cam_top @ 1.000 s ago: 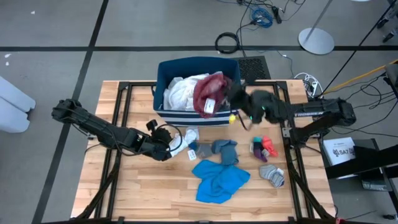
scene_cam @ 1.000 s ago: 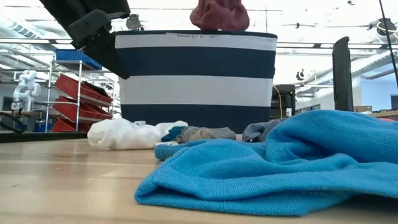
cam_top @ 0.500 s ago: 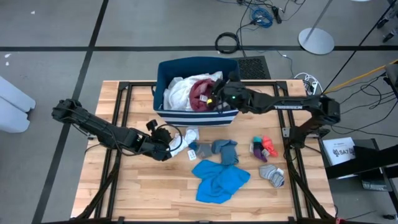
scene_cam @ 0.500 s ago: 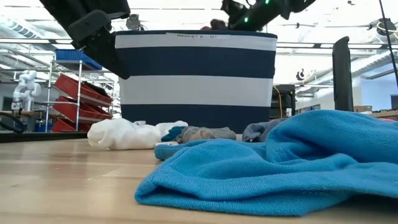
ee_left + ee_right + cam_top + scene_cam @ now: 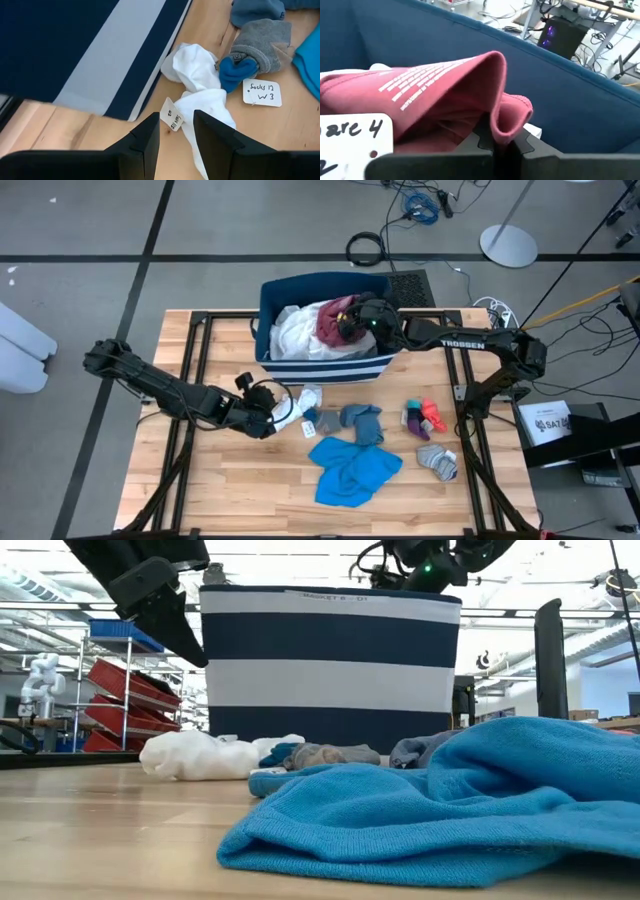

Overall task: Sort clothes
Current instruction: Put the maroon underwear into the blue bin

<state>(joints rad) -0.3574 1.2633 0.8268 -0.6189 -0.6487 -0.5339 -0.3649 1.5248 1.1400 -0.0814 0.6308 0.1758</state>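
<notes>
The right gripper (image 5: 504, 142) is clenched on the maroon garment (image 5: 333, 320) directly inside the bin (image 5: 300, 285); the left gripper (image 5: 176, 132), released, hovers just beside the white sock (image 5: 197, 82).

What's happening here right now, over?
Right gripper shut on maroon garment inside striped bin. Left gripper open over white garment. Nothing in the way.

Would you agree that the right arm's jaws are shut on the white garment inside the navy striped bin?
Not quite: the right gripper is shut on the maroon garment, not the white one. The right wrist view shows a fold of it pinched between the jaws, inside the navy striped bin.
</notes>
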